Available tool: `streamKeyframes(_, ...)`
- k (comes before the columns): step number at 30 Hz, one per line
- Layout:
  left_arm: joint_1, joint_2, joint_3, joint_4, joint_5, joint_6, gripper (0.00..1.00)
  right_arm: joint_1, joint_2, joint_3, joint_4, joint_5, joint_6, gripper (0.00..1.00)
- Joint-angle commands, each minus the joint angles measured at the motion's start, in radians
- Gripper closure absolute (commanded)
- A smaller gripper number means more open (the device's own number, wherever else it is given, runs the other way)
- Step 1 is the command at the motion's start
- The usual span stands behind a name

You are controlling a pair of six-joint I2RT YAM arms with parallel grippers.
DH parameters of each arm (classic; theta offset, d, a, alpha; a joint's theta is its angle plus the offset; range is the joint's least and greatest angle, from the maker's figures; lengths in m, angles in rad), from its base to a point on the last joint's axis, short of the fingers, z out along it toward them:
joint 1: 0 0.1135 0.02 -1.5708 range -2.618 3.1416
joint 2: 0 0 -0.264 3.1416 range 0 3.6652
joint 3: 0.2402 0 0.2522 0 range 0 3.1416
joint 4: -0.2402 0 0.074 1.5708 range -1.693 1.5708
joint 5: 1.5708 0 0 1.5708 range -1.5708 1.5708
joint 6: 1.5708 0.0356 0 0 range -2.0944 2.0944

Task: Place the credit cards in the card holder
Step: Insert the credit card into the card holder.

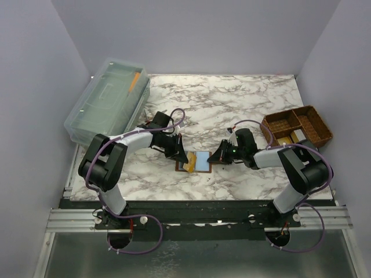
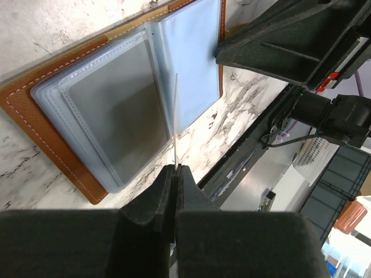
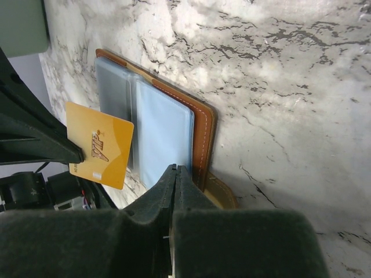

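I am holding a card over the open holder.
My left jaws are squeezing shut on a yellow card [image 3: 99, 145], holding it up on its edge just over the holder [image 3: 165, 133]. The holder is lying open and flat in the middle of the tabletop [image 3: 290, 87], with its blue pages facing up. My right jaws are shut tight too, with their tips at the holder's right page. I cannot tell if they are pinching it.

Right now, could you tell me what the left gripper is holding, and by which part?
The left gripper pinches a gold credit card by one edge, at the open card holder.
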Motion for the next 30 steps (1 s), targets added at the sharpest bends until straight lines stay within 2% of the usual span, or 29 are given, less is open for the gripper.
streamKeyframes(1,0.005,0.02,-0.018,0.026,0.041,0.002,1.0,0.005,0.027,-0.013,-0.011,0.042,-0.007,0.98)
streamKeyframes(19,0.004,0.091,0.001,0.057,0.066,-0.002,1.0,0.007,0.023,-0.012,-0.004,0.035,-0.008,0.99)
streamKeyframes(30,0.004,0.136,0.011,0.102,0.044,-0.061,1.0,0.007,0.033,-0.017,0.014,0.025,-0.009,0.99)
